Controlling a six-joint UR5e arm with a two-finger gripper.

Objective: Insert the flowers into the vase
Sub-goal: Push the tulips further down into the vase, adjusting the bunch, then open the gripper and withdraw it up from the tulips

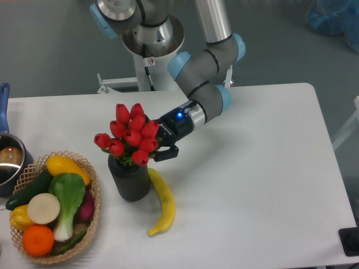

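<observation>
The flowers (130, 133), a tight bunch of glossy red tulips, stand upright with their stems down in the mouth of the black ribbed vase (130, 179) at the table's left-centre. My gripper (159, 144) reaches in from the right and sits against the right side of the bunch, just above the vase's rim. One dark finger (166, 152) shows below the blooms. The other finger is hidden behind the tulips, so I cannot tell whether the jaws still hold the bunch.
A yellow banana (162, 204) lies right beside the vase on its right. A woven basket (92, 216) full of vegetables and fruit stands to the left. A pot with a blue handle (7, 159) sits at the left edge.
</observation>
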